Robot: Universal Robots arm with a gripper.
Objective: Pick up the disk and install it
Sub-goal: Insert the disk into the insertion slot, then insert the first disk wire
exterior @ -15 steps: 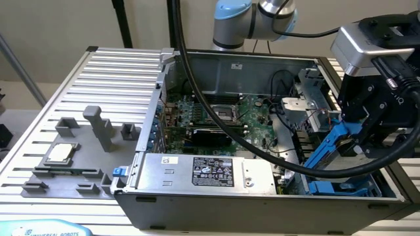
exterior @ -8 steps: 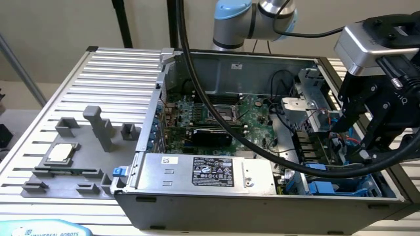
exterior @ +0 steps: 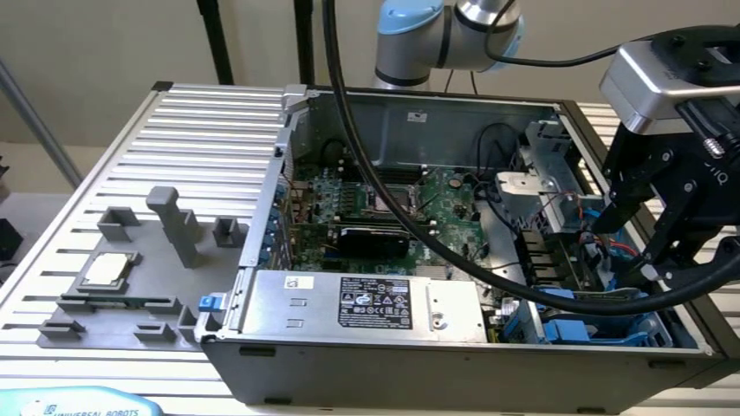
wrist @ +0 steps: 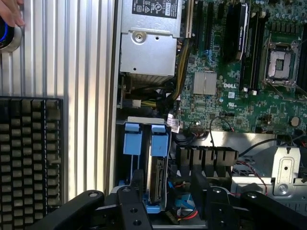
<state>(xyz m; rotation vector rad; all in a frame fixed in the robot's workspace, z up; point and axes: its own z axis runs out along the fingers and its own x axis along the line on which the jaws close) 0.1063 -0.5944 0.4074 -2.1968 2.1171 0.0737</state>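
The disk (wrist: pixel 158 167) stands on edge in the bay at the case's (exterior: pixel 463 368) near corner, on the exterior view's right, beside a second blue carrier (wrist: pixel 132 139). The gripper (wrist: pixel 168 184) is released, with one finger on either side of the disk and neither clamping it. If the disk is not fully latched, a finger brushing its frame on a skewed lift could drag it out. Farther in, red wires (wrist: pixel 256 176) lie near the fingers and could snag. Beyond them is the board (wrist: pixel 225 100).
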